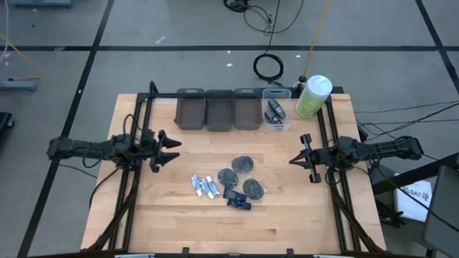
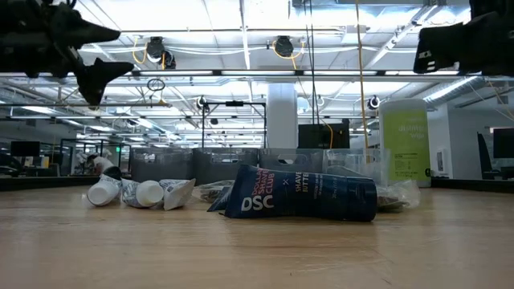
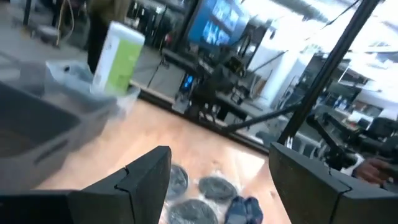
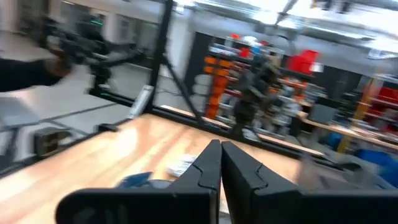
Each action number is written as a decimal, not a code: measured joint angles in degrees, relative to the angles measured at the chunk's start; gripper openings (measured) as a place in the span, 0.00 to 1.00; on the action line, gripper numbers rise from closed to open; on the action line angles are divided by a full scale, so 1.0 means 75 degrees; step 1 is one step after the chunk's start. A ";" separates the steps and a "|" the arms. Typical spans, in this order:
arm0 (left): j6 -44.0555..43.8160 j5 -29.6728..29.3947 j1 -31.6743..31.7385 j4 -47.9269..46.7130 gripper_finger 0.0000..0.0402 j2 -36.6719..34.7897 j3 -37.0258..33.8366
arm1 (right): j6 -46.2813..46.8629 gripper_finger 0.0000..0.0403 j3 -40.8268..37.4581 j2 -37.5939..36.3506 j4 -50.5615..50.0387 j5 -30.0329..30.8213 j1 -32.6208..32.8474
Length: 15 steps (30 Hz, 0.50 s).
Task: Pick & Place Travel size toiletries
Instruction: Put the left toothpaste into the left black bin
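The toiletries lie loose on the wooden table: white-and-blue tubes (image 1: 203, 186) (image 2: 136, 193), three round dark grey discs (image 1: 244, 163) (image 3: 214, 185), and dark blue packets (image 1: 237, 198) (image 2: 301, 195). Dark oval pieces (image 1: 273, 112) sit in a small clear bin (image 1: 285, 126). My left gripper (image 1: 171, 149) (image 3: 217, 180) hovers open above the table, left of the pile. My right gripper (image 1: 294, 160) (image 4: 221, 163) hovers shut to the right of the pile. Neither touches anything.
Three grey bins (image 1: 219, 111) stand in a row along the far edge, beside the clear bin. A big green bottle with a white cap (image 1: 313, 95) (image 2: 404, 140) stands at the far right corner. Black frame rails (image 1: 125, 186) run along both table sides.
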 joint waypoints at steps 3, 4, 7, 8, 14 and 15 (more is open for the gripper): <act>-0.0025 -0.0471 -0.0539 -0.0038 0.66 0.1441 0.0614 | 0.0015 0.01 0.0000 0.0000 0.0000 0.0345 0.0000; 0.0032 -0.0596 -0.0731 -0.0102 0.66 0.1996 0.0894 | 0.0015 0.01 -0.0002 0.0000 0.0000 0.0344 0.0000; 0.0109 -0.0962 -0.1243 -0.0777 0.66 0.3746 0.1990 | 0.0016 0.01 -0.0003 0.0000 0.0000 0.0342 0.0002; 0.0053 -0.1064 -0.1377 -0.1194 0.66 0.4319 0.2407 | 0.0010 0.01 -0.0003 0.0000 0.0004 0.0344 0.0002; -0.1656 -0.1220 -0.1850 -0.3681 0.66 0.7319 0.4677 | -0.0053 0.01 -0.0006 0.0006 0.0278 0.0345 0.0002; -0.2095 -0.1164 -0.1899 -0.4108 0.66 0.7721 0.4970 | -0.0145 0.01 -0.0006 0.0004 0.0405 0.0345 0.0002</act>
